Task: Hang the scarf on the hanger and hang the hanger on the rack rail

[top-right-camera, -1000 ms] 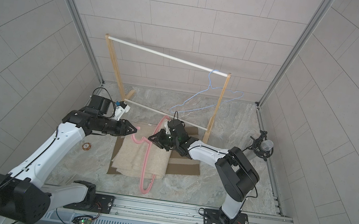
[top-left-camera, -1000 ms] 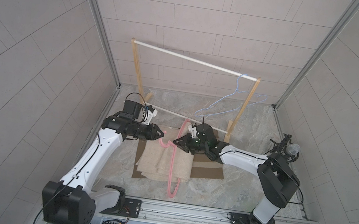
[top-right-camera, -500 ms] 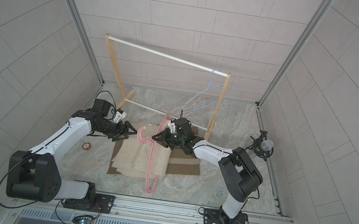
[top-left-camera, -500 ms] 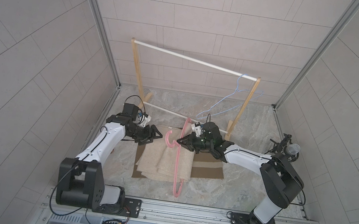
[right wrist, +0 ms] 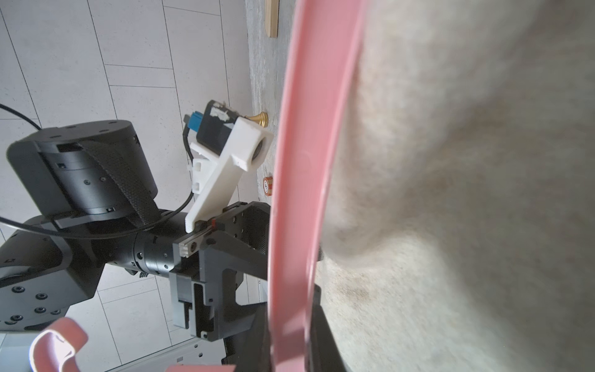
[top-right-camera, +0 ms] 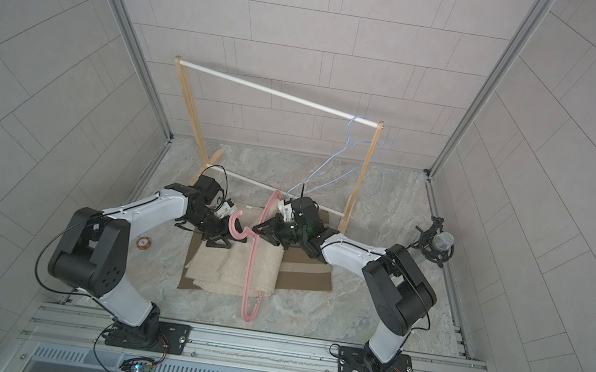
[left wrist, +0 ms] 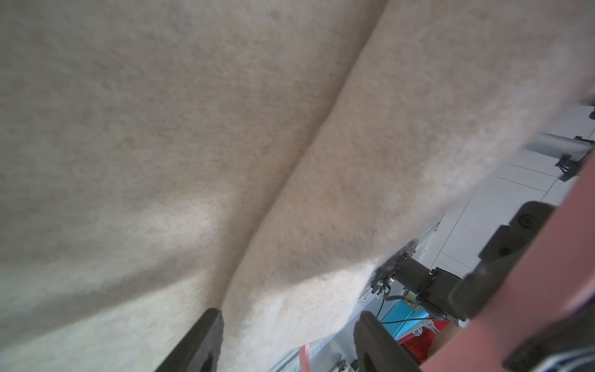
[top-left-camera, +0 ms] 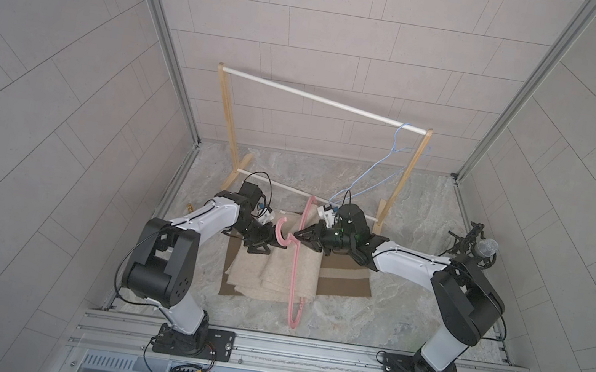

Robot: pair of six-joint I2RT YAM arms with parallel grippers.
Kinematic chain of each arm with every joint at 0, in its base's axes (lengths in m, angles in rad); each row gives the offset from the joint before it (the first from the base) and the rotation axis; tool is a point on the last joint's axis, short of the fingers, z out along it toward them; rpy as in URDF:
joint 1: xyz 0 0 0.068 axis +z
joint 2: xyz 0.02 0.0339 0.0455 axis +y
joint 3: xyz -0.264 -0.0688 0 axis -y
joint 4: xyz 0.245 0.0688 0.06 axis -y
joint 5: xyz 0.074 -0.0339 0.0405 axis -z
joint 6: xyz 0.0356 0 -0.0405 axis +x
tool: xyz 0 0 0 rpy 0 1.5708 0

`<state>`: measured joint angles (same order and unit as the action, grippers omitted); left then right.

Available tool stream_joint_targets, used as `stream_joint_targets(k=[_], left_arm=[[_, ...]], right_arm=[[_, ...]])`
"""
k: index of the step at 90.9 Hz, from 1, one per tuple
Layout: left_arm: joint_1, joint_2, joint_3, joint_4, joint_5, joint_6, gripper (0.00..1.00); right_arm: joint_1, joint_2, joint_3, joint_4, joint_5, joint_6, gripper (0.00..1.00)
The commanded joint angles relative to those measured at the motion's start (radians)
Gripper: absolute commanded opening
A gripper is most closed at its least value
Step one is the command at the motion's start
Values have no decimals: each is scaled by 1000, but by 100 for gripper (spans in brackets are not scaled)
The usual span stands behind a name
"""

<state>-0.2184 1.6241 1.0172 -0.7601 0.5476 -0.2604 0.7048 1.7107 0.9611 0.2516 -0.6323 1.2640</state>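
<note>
Marble floor (top-left-camera: 417,209): scarf (top-left-camera: 261,273) flat, right claw (top-left-camera: 298,235) gripping hanger (top-left-camera: 292,278).

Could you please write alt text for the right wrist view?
A pink hanger, clamped in the right end effector, crosses the frame with the beige scarf close beside it. The open left end effector sits just beyond the hanger.

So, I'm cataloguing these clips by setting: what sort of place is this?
Probably a robot test cell, not a home: panelled walls, left arm and right arm bolted to a metal rail, a wooden garment rack.
</note>
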Motion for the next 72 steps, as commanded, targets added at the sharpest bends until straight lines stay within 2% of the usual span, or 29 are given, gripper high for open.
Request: stream_joint_targets(k=[1, 20, 26, 40, 54, 62, 72], left_arm=[[-34, 35, 36, 6, -74, -8, 67], [-100, 95, 70, 27, -95, -17, 64], [-109, 95, 71, 28, -93, -18, 55], [-108, 35, 64, 22, -104, -23, 21], [-100, -89, 63, -44, -174, -17, 1], [-77, -166, 64, -99, -222, -23, 0], [-5, -263, 62, -157, -214, -20, 0]], right_arm=[[-2, -22, -8, 32, -14, 0, 4], [-2, -23, -8, 38, -24, 1, 4], [-2, -27, -9, 38, -26, -1, 4], [-8, -43, -12, 36, -27, -1, 4], [-17, -65, -20, 48, -48, 10, 2], [-22, -78, -27, 89, -73, 38, 2], [-23, -79, -27, 144, -105, 87, 1]])
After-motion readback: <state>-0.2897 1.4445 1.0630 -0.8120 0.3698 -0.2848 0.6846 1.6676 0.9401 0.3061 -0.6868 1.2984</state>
